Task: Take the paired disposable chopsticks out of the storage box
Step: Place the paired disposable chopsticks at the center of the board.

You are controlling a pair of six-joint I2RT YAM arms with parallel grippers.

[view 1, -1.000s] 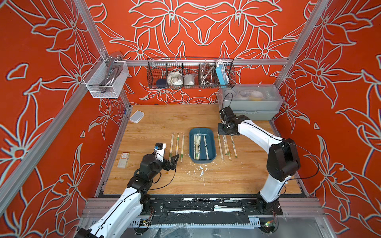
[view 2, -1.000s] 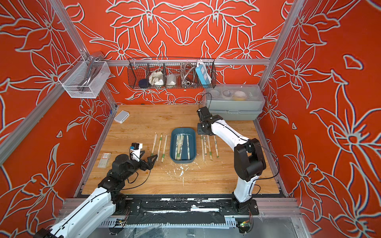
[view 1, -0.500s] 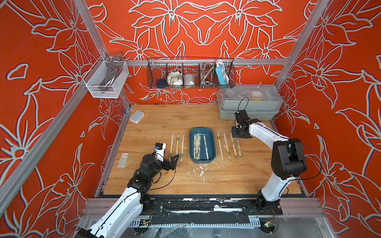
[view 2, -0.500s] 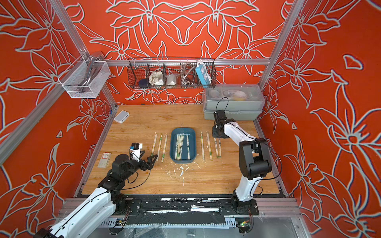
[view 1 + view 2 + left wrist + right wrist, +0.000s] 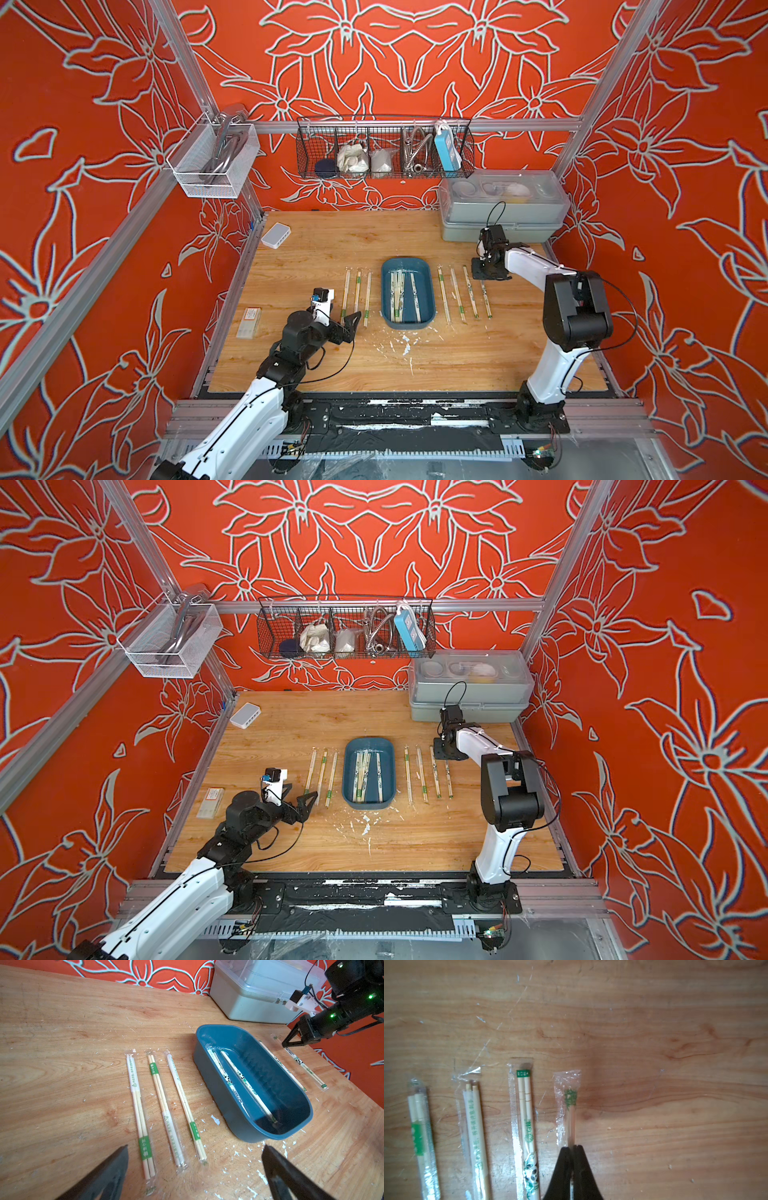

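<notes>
The right jaws are pinched shut near the far end of a sleeved chopstick pair (image 5: 571,1109), the outermost of 4 pairs in a row on the desk (image 5: 374,365) to the right of the storage box (image 5: 407,262). The left jaws stand wide open and hold nothing, close to the near ends of 3 more pairs (image 5: 160,1095) laid left of the box. Several pairs (image 5: 399,295) lie lengthwise inside the box, mid-desk between the 2 rows.
</notes>
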